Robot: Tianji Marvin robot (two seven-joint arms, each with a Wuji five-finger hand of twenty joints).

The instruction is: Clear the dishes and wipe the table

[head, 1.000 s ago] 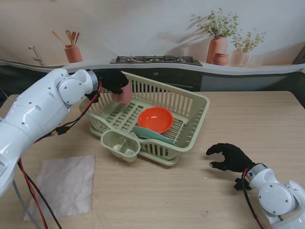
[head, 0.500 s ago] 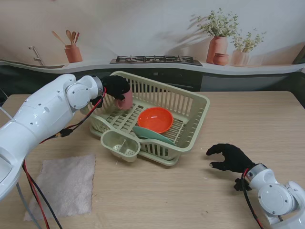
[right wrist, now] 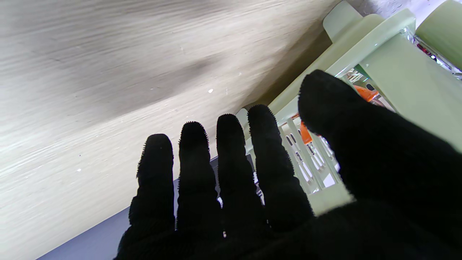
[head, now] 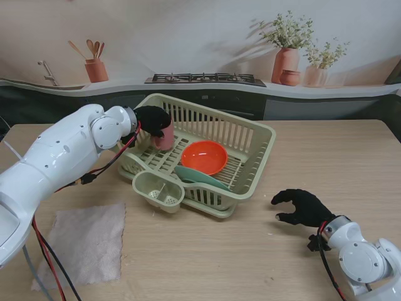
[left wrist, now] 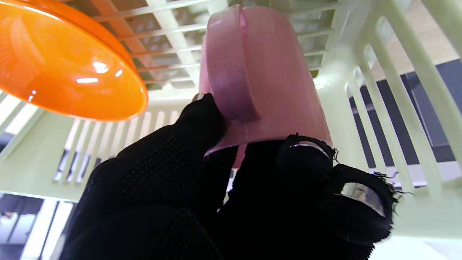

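Stand view, looking down at the table: the left hand (head: 150, 119) pinches a pink cup (head: 165, 133) inside the green dish rack's (head: 260, 135) far left corner, beside the orange bowl (head: 203, 157); the wrist view shows thumb and fingers (left wrist: 306, 159) clamped at its rim, mouth toward the palm; best to seat it on the slats before letting go; the arm reaches over the rack wall, wrist bent down; the right hand (head: 302, 207) hovers empty, fingers loosely spread, near the rack; a cloth (head: 88, 241) lies near me, left.
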